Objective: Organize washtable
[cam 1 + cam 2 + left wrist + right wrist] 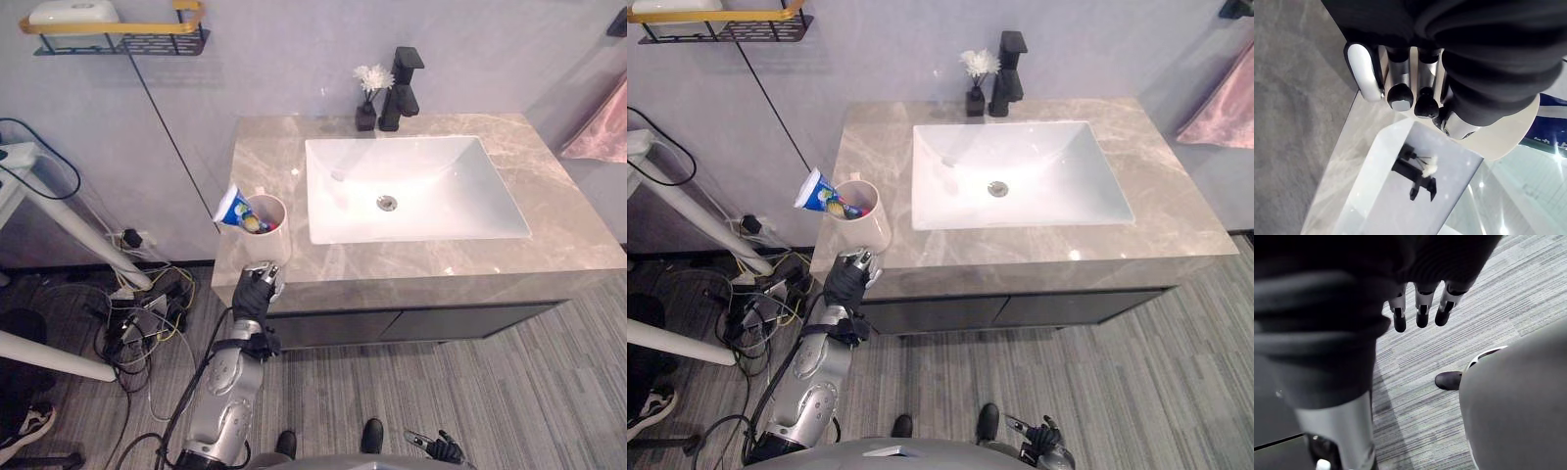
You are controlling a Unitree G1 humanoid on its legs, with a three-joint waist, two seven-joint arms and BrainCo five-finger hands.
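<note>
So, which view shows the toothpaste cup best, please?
The right eye view: the cup stands whole near the counter edge, toothpaste tube leaning out. The left eye view is similar; the left wrist view catches part of its side past the left hand.

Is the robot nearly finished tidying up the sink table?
Hard to say, but partly. The toothpaste tube already sits in the cup, and the flower vase stands by the faucet. The left hand is at the cup on the counter's front corner, so moving it seems left. The right hand hangs idle over the floor.
</note>
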